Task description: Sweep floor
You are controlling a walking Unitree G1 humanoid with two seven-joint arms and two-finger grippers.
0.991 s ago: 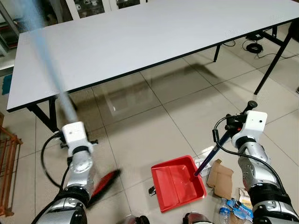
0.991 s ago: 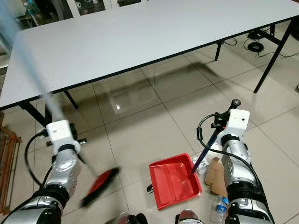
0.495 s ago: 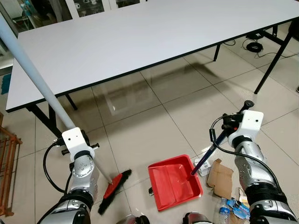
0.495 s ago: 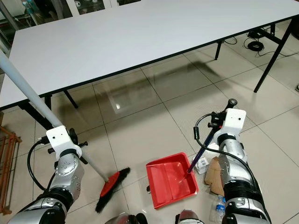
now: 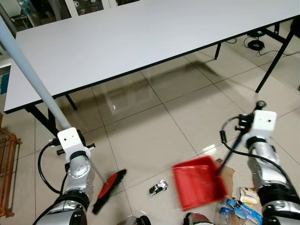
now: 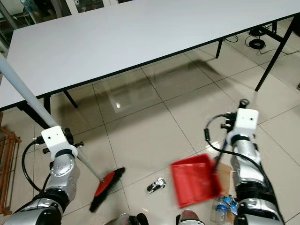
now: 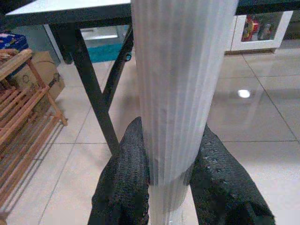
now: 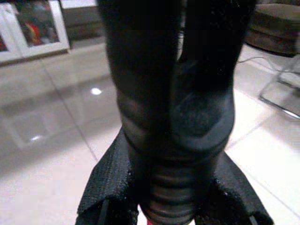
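A long white bench (image 5: 140, 42) on black legs is standing over a pale tiled floor (image 5: 154, 126), taking up the far half of the scene. Running up from the lower left and out past the bench edge is the broom (image 5: 108, 183), its grey-white ribbed pole (image 7: 180, 93) slanting steeply while its red head with black bristles is resting on the floor in front of the robot. The left gripper (image 7: 171, 183) is clamping that pole low down, with the jaws pressing tight against it on both sides.

To the right, the red dustpan (image 5: 199, 183) is appearing blurred and tilted, close to the floor; nothing can be made out inside it. Its black handle (image 8: 171, 117) is rising to the right gripper (image 8: 164, 206), whose jaws are closing around the handle's ribbed grip.

Litter is lying just beside and behind the dustpan at the lower right: a piece of brown cardboard (image 5: 229, 174), a crumpled plastic bottle with a blue label (image 5: 241, 208) and a small wrapper (image 5: 247, 195). Between the broom head and the dustpan, apart from both, a small dark shiny scrap (image 5: 158, 188) is lying on the floor. A wooden rack (image 5: 7, 168) is standing at the far left edge.
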